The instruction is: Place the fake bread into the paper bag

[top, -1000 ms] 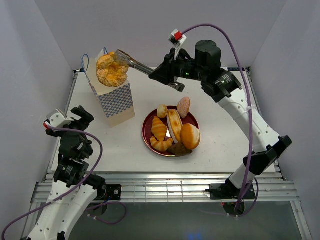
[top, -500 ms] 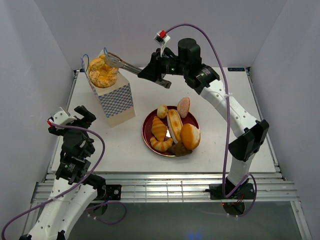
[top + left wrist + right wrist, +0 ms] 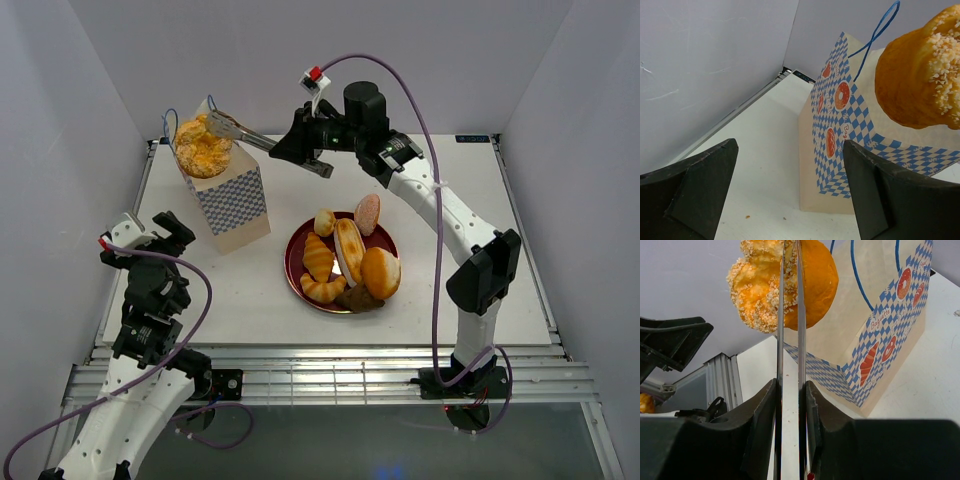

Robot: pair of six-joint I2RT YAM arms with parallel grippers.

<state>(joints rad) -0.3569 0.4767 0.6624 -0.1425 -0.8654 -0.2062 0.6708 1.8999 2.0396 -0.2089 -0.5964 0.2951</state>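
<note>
- The right hand (image 3: 274, 150) is pinched shut on a pair of metal tongs, which hold a round, golden bun (image 3: 201, 147) with a crumbly, sugar-like topping. Their two long, thin arms clamp the bun at its upper edge.
- That bun hangs at the open top of the paper bag (image 3: 231, 201), which stands upright at the far left of the counter (image 3: 450, 290). Whether its underside is already below the bag's rim, I cannot tell.
- The left hand (image 3: 790, 200) is spread wide and holds nothing, and it faces the bag's checkered side from well apart.
- The rest of the fake bread lies on a dark red plate (image 3: 291, 262) in the middle of the counter:
  - two croissants (image 3: 318, 257)
  - an oblong roll (image 3: 349, 248)
  - a pinkish bun (image 3: 368, 212)
  - a large round bun (image 3: 381, 272)
  - a small bun (image 3: 324, 221)
  - a dark piece (image 3: 360, 297)
- I judge these toys to be light. The held bun keeps its shape between the jaws of the tongs, so it is probably fairly firm, though foam or hard plastic cannot be told apart here. Its rough topping should help the grip.
- The smooth round buns look more likely to slip, so a grip straight across the widest part suits them. The croissants are best taken at the thick middle, not at the tapering ends.
- The bag is thin paper with nothing holding it, and it would probably tip or slide if the fingers brush its rim.
</note>
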